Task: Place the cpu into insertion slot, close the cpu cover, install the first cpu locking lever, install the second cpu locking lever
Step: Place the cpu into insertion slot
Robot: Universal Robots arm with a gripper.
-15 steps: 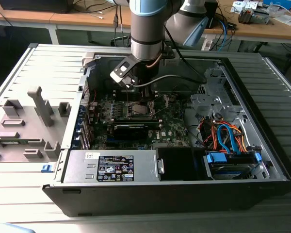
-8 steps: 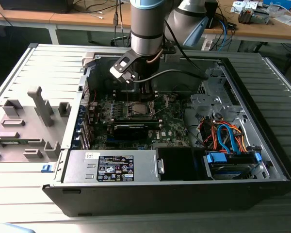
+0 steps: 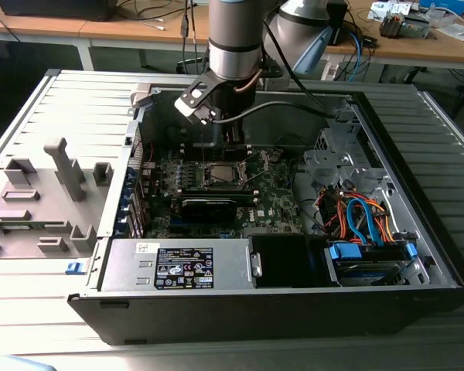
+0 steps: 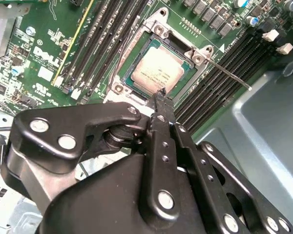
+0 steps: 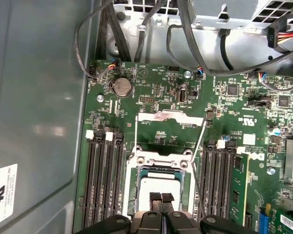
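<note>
Second wrist view: the gripper (image 4: 161,95) is closed tight and holds nothing. Its tips are poised over the near edge of the cpu (image 4: 156,70), and I cannot tell whether they touch its top. The cpu lies flat in the slot (image 4: 201,55), silver top up, directly under the gripper's tips. In the first wrist view the cover (image 5: 171,117) is not down on the cpu; it shows as a silver strip, seen nearly edge-on, just beyond the slot from the gripper. A lever (image 5: 136,139) runs as a thin wire on one side of the gripper and a second lever (image 5: 201,141) on the other, both loose, reaching from the slot's rim toward the cover. Memory slots (image 5: 103,180) flank the gripper on both sides on the green board (image 5: 156,92). A round battery (image 5: 121,87) sits farther beyond the cover. In the exterior view the arm (image 3: 233,46) reaches down into the open case (image 3: 240,317), which lies on a grey slatted surface (image 3: 39,309). The gripper is low over the board. A power supply (image 3: 178,267) is well apart from it, toward the camera, and grey blocks (image 3: 58,178) stand outside the case, farther off still.
</note>
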